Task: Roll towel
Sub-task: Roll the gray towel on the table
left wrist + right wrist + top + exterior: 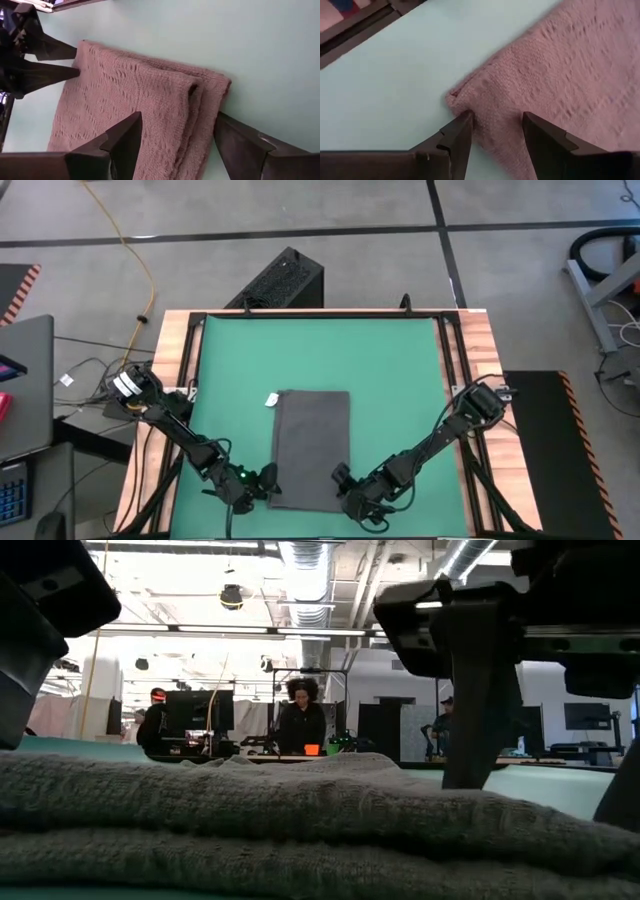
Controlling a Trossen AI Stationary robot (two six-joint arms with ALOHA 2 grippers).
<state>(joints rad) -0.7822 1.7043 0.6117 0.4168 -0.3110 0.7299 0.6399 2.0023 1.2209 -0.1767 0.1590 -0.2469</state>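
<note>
The towel lies folded into a long strip on the green mat; the left end effector gapes around its near-left corner; the right end effector straddles its near-right corner, gripping it.

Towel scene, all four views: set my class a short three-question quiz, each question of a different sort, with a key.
1. True or false: the towel lies folded into a long strip on the green mat.
2. Which end of the towel do both grippers work at? A) the end with the white tag B) the end opposite the tag C) neither end
3. Fill in: the fingers of the left gripper stand ____ astride the towel's corner.

Key: 1 true; 2 B; 3 open
</note>
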